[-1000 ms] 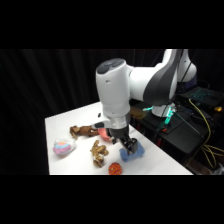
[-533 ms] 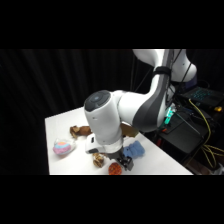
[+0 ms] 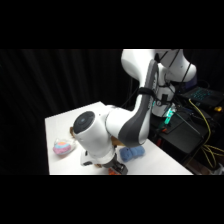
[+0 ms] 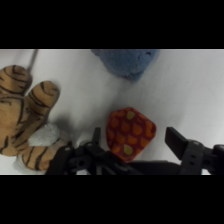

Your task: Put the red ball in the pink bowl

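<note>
The gripper (image 4: 135, 142) hangs low over the white bench (image 4: 190, 95), its fingers spread wide on either side of the red ball (image 4: 130, 134). A striped tiger toy (image 4: 27, 117) lies beside it.

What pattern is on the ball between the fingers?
Red ball with orange drop shapes; clearest in the wrist view.

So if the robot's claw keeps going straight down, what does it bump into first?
Most likely the small red ball. In the wrist view it lies right between the open gripper fingers, on the white table. How far below is unclear.
</note>
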Motion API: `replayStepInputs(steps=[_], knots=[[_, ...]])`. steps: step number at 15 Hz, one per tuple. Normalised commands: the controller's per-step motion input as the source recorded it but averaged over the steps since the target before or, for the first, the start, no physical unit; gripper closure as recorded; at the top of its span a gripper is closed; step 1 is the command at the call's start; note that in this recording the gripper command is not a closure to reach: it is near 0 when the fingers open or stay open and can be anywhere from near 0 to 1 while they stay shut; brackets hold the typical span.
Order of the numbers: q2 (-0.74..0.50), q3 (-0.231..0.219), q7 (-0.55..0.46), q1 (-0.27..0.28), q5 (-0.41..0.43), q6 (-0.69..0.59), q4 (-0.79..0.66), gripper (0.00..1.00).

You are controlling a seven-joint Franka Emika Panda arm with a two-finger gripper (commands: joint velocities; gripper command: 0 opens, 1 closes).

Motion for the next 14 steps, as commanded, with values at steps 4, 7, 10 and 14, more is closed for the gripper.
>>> replayStepInputs(steps=[4, 7, 10, 14], knots=[[0.09, 0.098, -0.24, -0.083, 0.092, -0.25, 0.24, 1.0], [0.01, 0.069, -0.21, -0.083, 0.081, -0.19, 0.17, 1.0], [-0.1, 0.067, -0.18, -0.074, 0.083, -0.12, 0.03, 0.77], [-0.37, 0.082, -0.19, -0.111, 0.113, -0.12, -0.18, 0.21]])
